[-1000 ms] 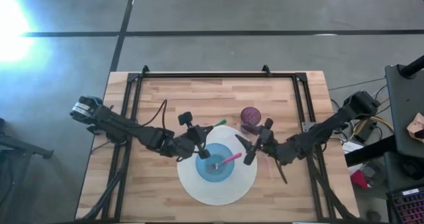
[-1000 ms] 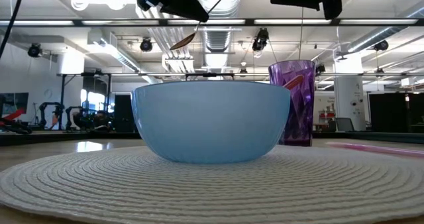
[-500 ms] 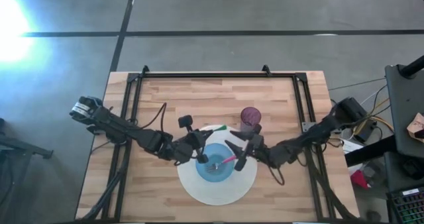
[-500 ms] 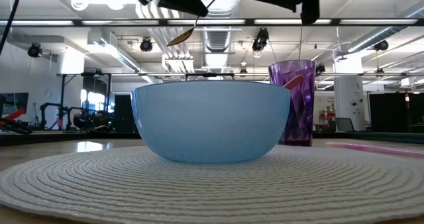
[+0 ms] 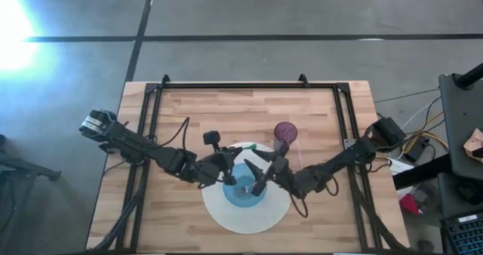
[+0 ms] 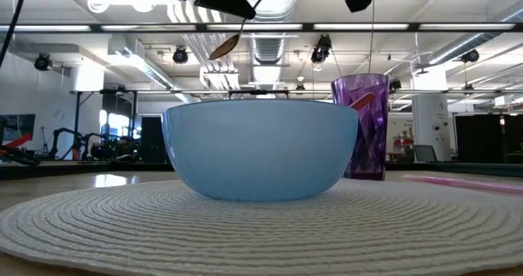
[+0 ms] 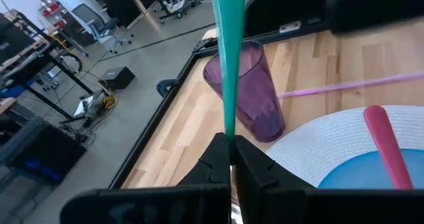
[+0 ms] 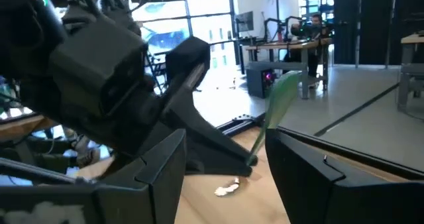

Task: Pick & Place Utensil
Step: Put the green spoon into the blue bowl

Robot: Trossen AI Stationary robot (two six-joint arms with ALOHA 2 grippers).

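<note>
Right pincer point(image 5: 257, 177), wide open, now shifted left over blue bowl point(image 5: 244, 185), frame centre. Left pincer point(image 5: 226, 175) clamped on green spoon point(image 7: 228, 58). Pink fork point(image 7: 387, 146) in bowl; purple cup point(image 5: 284, 132) upper right.

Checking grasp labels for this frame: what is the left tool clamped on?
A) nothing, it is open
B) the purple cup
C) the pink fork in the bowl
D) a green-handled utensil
D: the left wrist view shows the left tool shut on the green-handled utensil, held above the blue bowl; the pink fork lies in the bowl and the purple cup stands apart on the table.
</note>
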